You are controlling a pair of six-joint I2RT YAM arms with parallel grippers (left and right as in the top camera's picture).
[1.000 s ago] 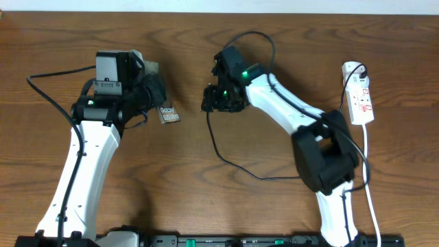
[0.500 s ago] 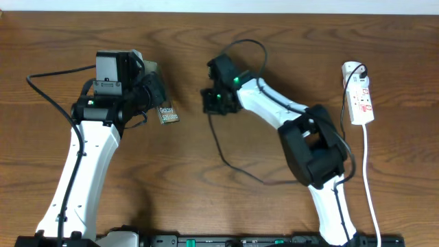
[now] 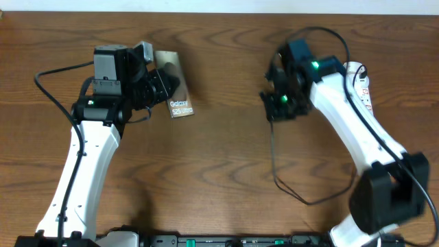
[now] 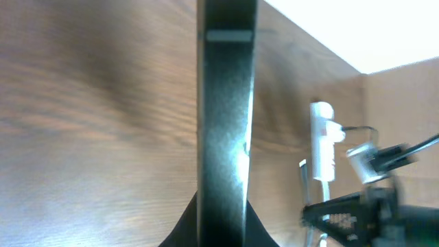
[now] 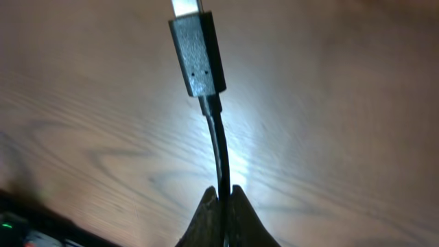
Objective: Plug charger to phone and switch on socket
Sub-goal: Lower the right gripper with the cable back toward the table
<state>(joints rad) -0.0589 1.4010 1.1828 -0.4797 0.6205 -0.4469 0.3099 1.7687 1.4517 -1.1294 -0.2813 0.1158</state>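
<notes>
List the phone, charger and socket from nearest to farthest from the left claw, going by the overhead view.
1. phone, gripped in the left claw, upper left.
2. charger, right of centre, its cable pinched in the right claw.
3. socket, far right, partly behind the right arm.

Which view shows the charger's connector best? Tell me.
Right wrist: the connector is close and sharp, its cable pinched between the fingers. Overhead shows only the trailing cable; left wrist shows nothing clear of it.
</notes>
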